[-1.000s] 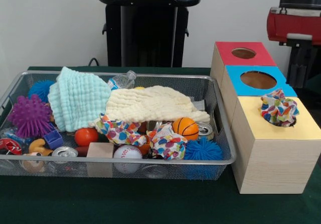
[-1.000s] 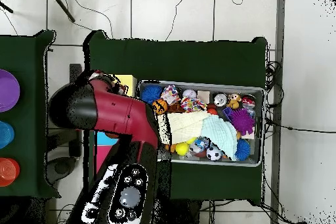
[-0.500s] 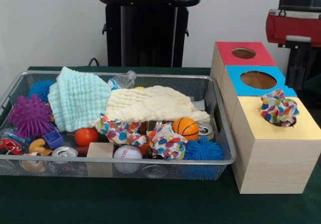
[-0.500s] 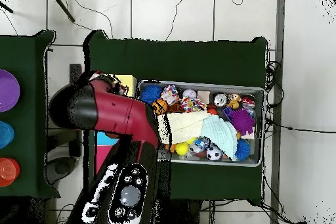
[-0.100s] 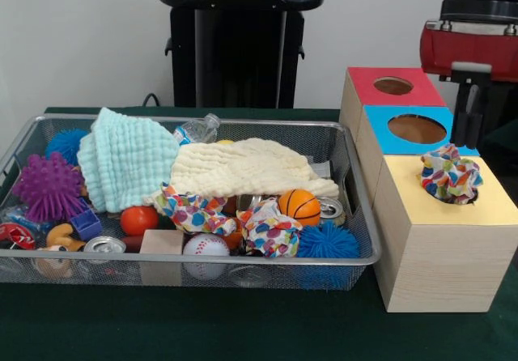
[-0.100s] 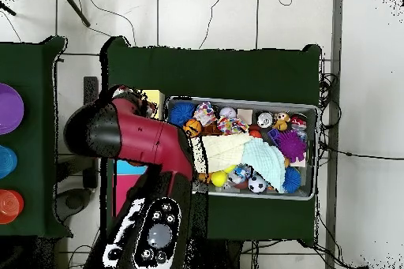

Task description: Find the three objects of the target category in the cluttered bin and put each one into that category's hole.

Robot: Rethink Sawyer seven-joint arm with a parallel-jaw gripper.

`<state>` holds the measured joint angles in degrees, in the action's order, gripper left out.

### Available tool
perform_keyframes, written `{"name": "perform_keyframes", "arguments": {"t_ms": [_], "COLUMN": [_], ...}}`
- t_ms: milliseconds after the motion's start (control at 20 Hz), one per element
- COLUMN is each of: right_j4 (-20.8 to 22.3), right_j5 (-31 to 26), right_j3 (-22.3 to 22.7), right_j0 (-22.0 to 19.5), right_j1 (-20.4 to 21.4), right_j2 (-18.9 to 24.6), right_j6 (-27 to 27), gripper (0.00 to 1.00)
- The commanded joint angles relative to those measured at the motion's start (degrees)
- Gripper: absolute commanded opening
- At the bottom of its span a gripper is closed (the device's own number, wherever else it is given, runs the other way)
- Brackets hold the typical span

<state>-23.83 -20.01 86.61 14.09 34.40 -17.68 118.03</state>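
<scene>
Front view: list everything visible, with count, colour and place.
Wire bin: one, grey, on green table.
Cloths: mint, cream, draped over clutter.
Patterned scrunchies: two in bin; one in yellow hole.
Balls: purple spiky, blue spiky, basketball, baseball, orange.
Wooden block: one, bin front.
Boxes: red, blue, yellow, right.
Arm: red, above the boxes.
</scene>
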Motion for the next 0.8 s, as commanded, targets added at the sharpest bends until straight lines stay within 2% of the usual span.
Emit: {"name": "perform_keyframes", "arguments": {"t_ms": [50, 600, 800], "right_j4": [1.17, 0.44, -0.01], "right_j5": [3.62, 3.35, 4.09], "right_j3": [7.04, 5.28, 4.8], "right_j0": [-1.18, 2.37, 2.31], "right_j1": [-3.42, -4.77, -5.83], "right_j2": [5.06, 1.16, 1.51], "right_j6": [9.53, 11.9, 11.9], "gripper": [0.0, 0.0, 0.0]}}
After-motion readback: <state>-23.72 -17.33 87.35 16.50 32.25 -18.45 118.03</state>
